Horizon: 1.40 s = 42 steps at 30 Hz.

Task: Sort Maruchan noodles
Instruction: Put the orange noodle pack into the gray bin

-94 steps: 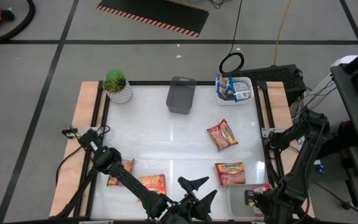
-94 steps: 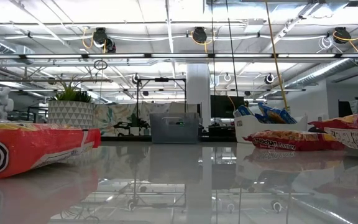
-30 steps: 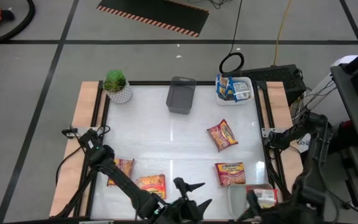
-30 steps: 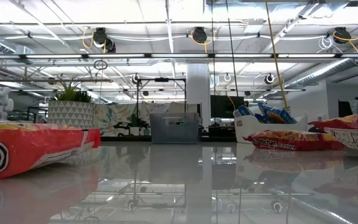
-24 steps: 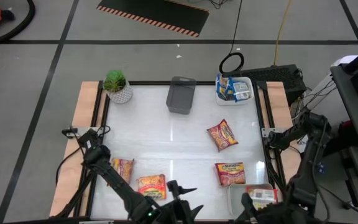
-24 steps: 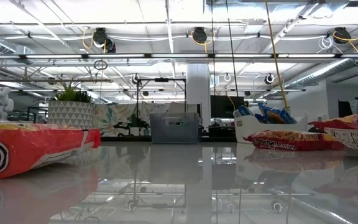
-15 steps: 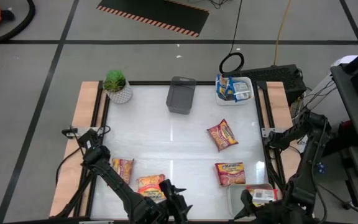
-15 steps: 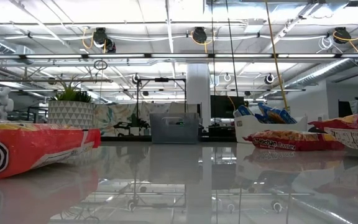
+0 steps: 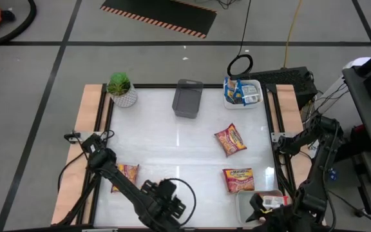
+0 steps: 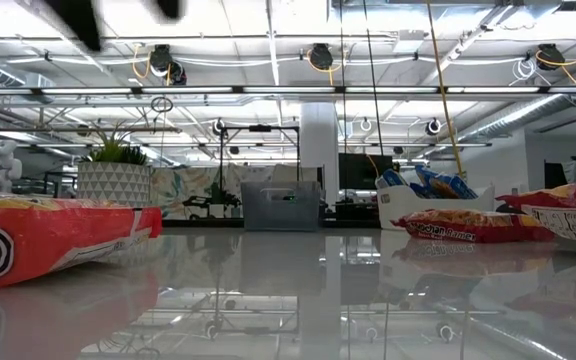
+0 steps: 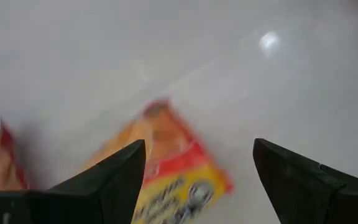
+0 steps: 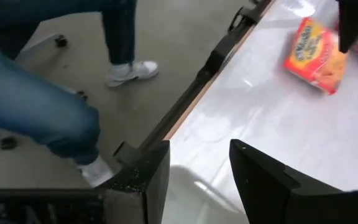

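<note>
high view | 3 loose packets point(image 9: 231, 140) | left hand point(image 11: 194, 180) spread, empty | right hand point(image 12: 197, 174) parted, empty

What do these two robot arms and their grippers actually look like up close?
Both arms are dark, nearly black, built of slim jointed segments with thin black cables looping alongside them. The left gripper ends in two flat, dark, wedge-shaped fingers. The right gripper has the same pair of broad matte black fingers. No markings show on them.
</note>
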{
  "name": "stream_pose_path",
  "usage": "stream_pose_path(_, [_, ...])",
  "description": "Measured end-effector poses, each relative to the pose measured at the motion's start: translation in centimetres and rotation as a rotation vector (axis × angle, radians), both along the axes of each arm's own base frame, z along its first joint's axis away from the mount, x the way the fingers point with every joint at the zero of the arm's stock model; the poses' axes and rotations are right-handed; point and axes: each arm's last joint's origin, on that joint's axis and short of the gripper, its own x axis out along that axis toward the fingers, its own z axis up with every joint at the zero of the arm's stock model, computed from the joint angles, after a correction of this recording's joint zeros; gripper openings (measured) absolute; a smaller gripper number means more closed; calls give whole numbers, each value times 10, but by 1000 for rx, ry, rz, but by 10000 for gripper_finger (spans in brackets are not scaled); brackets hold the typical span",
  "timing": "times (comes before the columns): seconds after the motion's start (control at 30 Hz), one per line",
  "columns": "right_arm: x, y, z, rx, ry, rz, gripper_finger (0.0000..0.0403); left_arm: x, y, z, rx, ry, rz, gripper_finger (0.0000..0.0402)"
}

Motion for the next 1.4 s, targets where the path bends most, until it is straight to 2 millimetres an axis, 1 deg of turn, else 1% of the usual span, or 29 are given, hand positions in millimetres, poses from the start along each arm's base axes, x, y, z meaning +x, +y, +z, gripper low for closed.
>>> stream_pose_path(0.1, [-1, 0, -1, 7, 27, 19, 160, -8, -5, -13, -50, 100, 35, 301])
stream_pose_path(0.23, [-1, 0, -1, 9, 38, 26, 160, -18, -9, -33, -172, 284, 90, 301])
stream_pose_path(0.33, [-2, -1, -1, -2, 42, 26, 160, -24, -15, -38, -221, 343, 90, 301])
stream_pose_path(0.57, [-2, -2, -2, -7, 53, 15, 160, -40, -31, -38, -213, 346, 55, 301])
stream_pose_path(0.73, [-3, -3, -3, -16, 63, 7, 160, -58, -48, -38, -196, 342, 0, 301])
stream_pose_path(0.9, [-3, -3, -3, -33, 57, 24, 160, -76, -63, -38, -99, 250, -77, 301])
stream_pose_path(1.03, [-2, -3, -3, -33, 56, 23, 160, -87, -69, -43, -65, 226, -66, 301])
stream_pose_path(1.1, [-2, -3, -3, -32, 55, 23, 160, -92, -71, -47, -55, 231, -70, 301])
stream_pose_path(1.23, [-2, -3, -3, -25, 51, 23, 160, -96, -72, -64, -44, 244, -96, 301])
stream_pose_path(1.4, [-2, -2, -3, -28, 46, 30, 160, -102, -66, -88, -2, 296, -147, 301])
